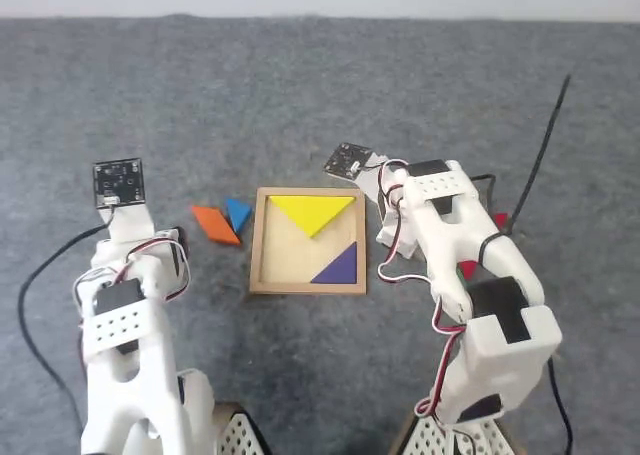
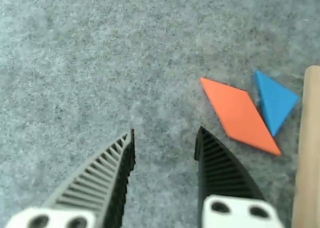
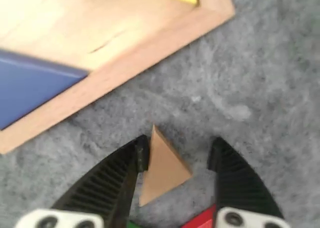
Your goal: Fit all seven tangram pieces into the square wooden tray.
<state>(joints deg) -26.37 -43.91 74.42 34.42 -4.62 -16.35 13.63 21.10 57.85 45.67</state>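
Note:
The square wooden tray (image 1: 262, 275) lies mid-table, holding a yellow triangle (image 1: 312, 212) at its far side and a dark blue triangle (image 1: 338, 265) in its near right corner. Just left of the tray lie an orange parallelogram (image 1: 215, 224) and a small blue triangle (image 1: 238, 213). My left gripper (image 2: 165, 140) is open above bare carpet, short of the orange parallelogram (image 2: 240, 115) and blue triangle (image 2: 274, 100). My right gripper (image 3: 177, 148) is open just outside the tray's frame (image 3: 150, 55), with a small tan wooden triangle (image 3: 162, 168) between its fingers. Red (image 3: 202, 219) and green slivers show beneath it.
Grey carpet covers the table. Red pieces (image 1: 467, 269) peek out from under the right arm, right of the tray. Cables trail beside both arms. Open carpet lies beyond and in front of the tray.

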